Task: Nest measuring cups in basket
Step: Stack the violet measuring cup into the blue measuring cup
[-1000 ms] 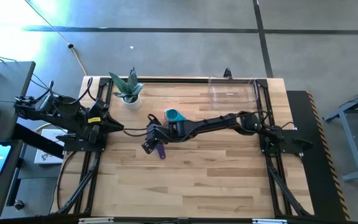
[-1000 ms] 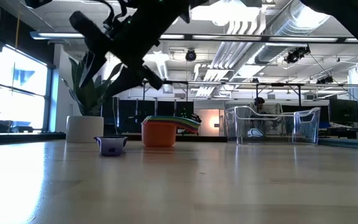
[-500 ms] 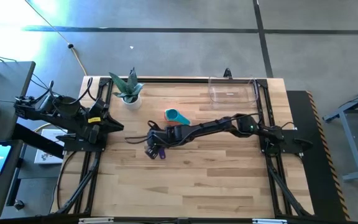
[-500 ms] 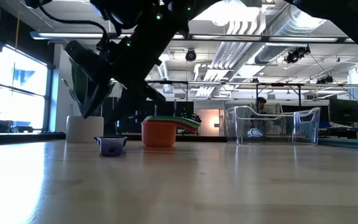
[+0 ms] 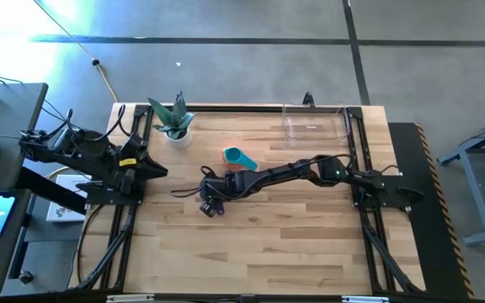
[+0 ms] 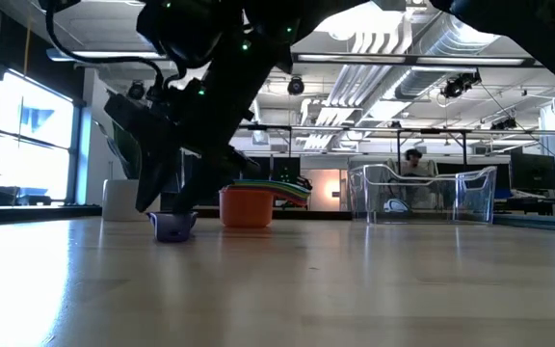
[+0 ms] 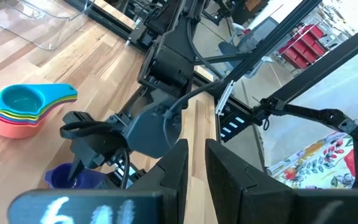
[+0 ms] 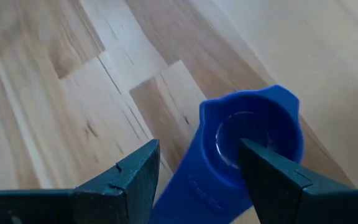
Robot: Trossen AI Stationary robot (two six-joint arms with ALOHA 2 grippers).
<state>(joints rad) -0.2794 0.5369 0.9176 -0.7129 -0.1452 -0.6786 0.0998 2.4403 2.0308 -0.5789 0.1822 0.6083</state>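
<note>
The right gripper (image 6: 167,207) is hanging over the purple cup (image 6: 171,226) — jaws spread, one finger inside the bowl, nothing grasped. The left gripper (image 7: 194,163) is waiting at the table's edge, jaws narrowly parted and holding nothing.

High view overhead; low view table-level; wrist views close; all share table (image 5: 293,244).

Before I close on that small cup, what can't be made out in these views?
- High view: the purple cup is mostly hidden beneath the right pincer.
- Right wrist view: the cup's handle is cut off by the picture's bottom edge.
- Low view: the right arm hides part of the potted plant; whether a fingertip touches the cup cannot be told.
- High view: the nested stack is too small to count cups.
</note>
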